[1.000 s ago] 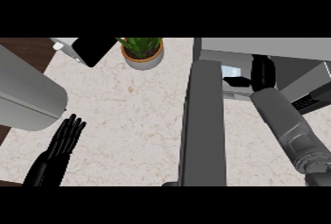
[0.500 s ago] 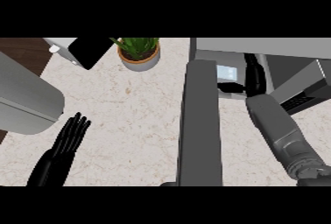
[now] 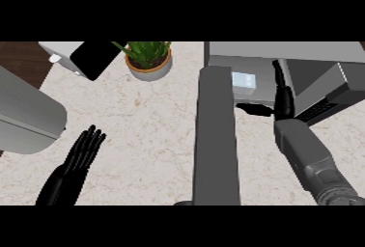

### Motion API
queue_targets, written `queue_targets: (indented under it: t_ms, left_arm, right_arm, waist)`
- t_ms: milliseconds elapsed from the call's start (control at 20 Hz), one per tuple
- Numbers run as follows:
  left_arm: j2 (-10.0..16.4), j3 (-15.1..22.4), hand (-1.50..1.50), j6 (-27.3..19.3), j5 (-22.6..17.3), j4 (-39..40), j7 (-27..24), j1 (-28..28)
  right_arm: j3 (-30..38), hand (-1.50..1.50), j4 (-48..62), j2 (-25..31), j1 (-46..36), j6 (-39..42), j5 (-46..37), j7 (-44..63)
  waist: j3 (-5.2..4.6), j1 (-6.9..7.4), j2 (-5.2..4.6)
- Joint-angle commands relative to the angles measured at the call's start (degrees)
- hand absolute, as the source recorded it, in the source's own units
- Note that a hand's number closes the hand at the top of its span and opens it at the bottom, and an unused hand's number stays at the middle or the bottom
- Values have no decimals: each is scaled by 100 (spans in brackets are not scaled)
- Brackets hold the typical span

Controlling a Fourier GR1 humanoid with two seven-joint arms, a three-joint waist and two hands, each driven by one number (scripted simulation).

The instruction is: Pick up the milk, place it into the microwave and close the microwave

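Across most of the view, pale speckled counter (image 3: 143, 120). At upper right, grey microwave (image 3: 285, 50), open, its door (image 3: 215, 144) swung out toward the view's lower edge and seen edge-on as a long dark-grey bar down the middle. At far left, a big rounded grey body (image 3: 25, 120), cut off by the edge. Right of the door, grey right forearm (image 3: 308, 157) slanting up from the lower right corner to the microwave's mouth. At lower left, left hand (image 3: 80, 154) over the counter, fingers straight and close together, holding nothing. At the forearm's end, right hand (image 3: 283, 100), fingers straight and pointing away from the robot, thumb spread toward the door, nothing in its grasp. Near the top edge, left of the microwave, green plant (image 3: 148, 58) in a tan pot; further left, a white box (image 3: 89, 58) with a black face. Smallest, the milk (image 3: 244, 83): pale carton just inside the microwave, between the door's far end and the right hand's fingers, apart from fingers and thumb alike. Against half a second back: plant, milk and right hand all a touch lower in the view, gap between hand and milk wider, left hand in much the same spot.
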State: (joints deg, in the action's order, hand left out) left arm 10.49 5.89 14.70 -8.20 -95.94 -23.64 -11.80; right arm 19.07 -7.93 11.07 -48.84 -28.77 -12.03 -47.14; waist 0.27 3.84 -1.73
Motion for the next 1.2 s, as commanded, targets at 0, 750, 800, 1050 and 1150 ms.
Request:
queue_targets:
  t_ms: [0,750,800,1050,1150]
  left_arm:
    - [-198,272,-150,-171,105,-421,288,-216]
    - [-233,319,-150,-143,266,-576,514,-137]
    - [-386,309,-150,-190,372,20,157,86]
    - [-474,527,-150,47,99,48,774,504]
    - [-218,767,150,286,316,-186,617,-31]
  right_arm:
    - [134,-150,-42,-140,433,312,159,-501]
    - [109,-150,-368,-256,1695,2242,479,-1423]
    - [138,-150,-359,-312,1616,2472,544,-1332]
    - [205,-150,-762,-427,2059,3402,837,-1547]
    - [127,-150,-945,-294,2564,3849,854,-1793]
  waist:
    - [-5,-114,75]
    - [-21,-327,161]
    - [-22,-340,155]
    - [-30,-492,193]
    - [-31,-487,214]
